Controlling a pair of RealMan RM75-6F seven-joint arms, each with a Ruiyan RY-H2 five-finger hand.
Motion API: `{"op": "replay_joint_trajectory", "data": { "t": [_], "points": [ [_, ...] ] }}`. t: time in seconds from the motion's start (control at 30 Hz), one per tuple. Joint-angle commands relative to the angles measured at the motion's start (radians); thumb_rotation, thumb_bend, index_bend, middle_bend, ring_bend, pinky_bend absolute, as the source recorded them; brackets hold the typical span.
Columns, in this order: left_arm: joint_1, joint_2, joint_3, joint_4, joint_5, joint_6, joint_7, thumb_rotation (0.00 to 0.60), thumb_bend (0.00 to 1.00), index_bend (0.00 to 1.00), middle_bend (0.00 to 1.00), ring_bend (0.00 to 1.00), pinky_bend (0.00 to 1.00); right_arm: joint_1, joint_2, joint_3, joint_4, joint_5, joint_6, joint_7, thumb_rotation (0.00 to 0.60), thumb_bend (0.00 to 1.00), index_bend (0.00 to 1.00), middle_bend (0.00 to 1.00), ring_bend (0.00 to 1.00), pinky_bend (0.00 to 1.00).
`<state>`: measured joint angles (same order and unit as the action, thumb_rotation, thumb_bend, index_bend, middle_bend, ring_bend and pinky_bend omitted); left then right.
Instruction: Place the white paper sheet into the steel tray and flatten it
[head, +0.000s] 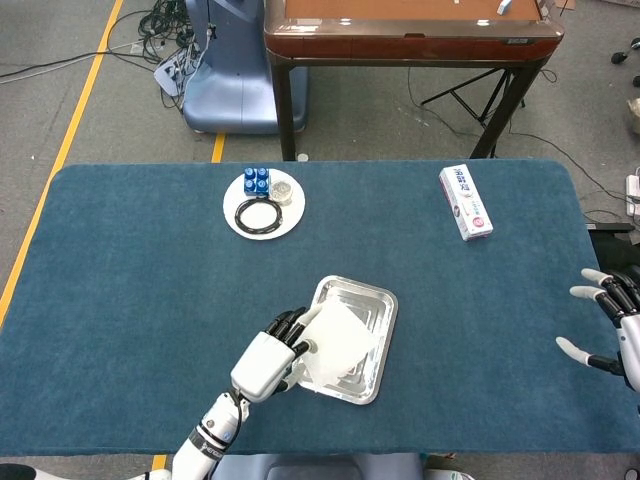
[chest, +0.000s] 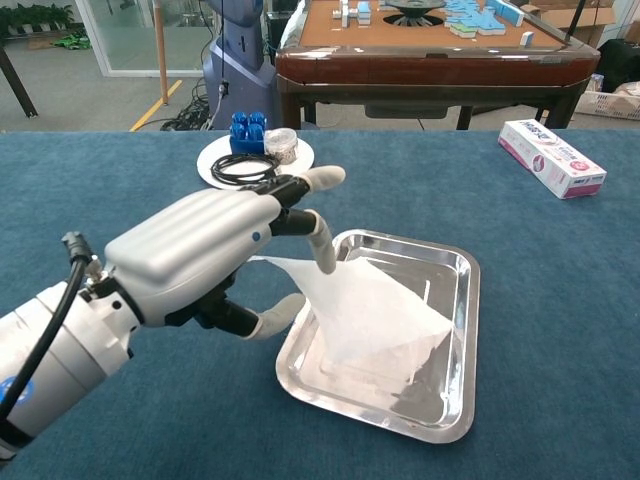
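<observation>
While the left arm reaches in from the table's near left edge, the left hand (chest: 205, 250) hangs palm down over the left rim of the tray (chest: 455, 340), releasing the sheet (chest: 370, 310) at its upper left edge from between thumb and finger, the other fingers stretched forward. The sheet drops from the opened fingers into the tray; its far side rests on the tray floor and its left part is lifted above the rim. In the head view the hand (head: 268, 362) sits just left of the tray (head: 385, 335) with the sheet (head: 340, 340) covering most of the tray's near half. Behind, a white plate (head: 236, 222) holds blue blocks and a black ring. Further right lies a box (head: 465, 202). At the far right edge the right hand (head: 615, 325) hovers empty, fingers spread.
</observation>
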<state>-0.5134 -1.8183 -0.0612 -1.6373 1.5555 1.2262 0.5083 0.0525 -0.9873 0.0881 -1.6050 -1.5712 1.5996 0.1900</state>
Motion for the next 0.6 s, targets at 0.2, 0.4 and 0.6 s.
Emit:
{"op": "replay_joint_trajectory", "data": {
  "t": [0.2, 0.4, 0.6],
  "points": [
    [-0.005, -0.003, 0.001, -0.007, 0.000, -0.006, 0.005, 0.600, 0.15, 0.24, 0.00, 0.00, 0.12, 0.000, 0.002, -0.002, 0.001, -0.006, 0.001, 0.010, 0.600, 0.00, 0.34, 0.23, 0.14, 0.01],
    [-0.007, -0.002, 0.005, -0.019, 0.002, -0.008, 0.005, 0.600, 0.11, 0.23, 0.00, 0.00, 0.12, 0.000, 0.002, -0.001, 0.003, -0.005, -0.001, 0.009, 0.600, 0.00, 0.34, 0.23, 0.14, 0.01],
    [-0.004, 0.046, 0.006, -0.059, -0.015, -0.018, 0.014, 0.600, 0.11, 0.22, 0.00, 0.00, 0.25, 0.000, 0.001, -0.001, 0.003, -0.003, -0.002, 0.008, 0.600, 0.00, 0.34, 0.23, 0.14, 0.01]
  ]
}}
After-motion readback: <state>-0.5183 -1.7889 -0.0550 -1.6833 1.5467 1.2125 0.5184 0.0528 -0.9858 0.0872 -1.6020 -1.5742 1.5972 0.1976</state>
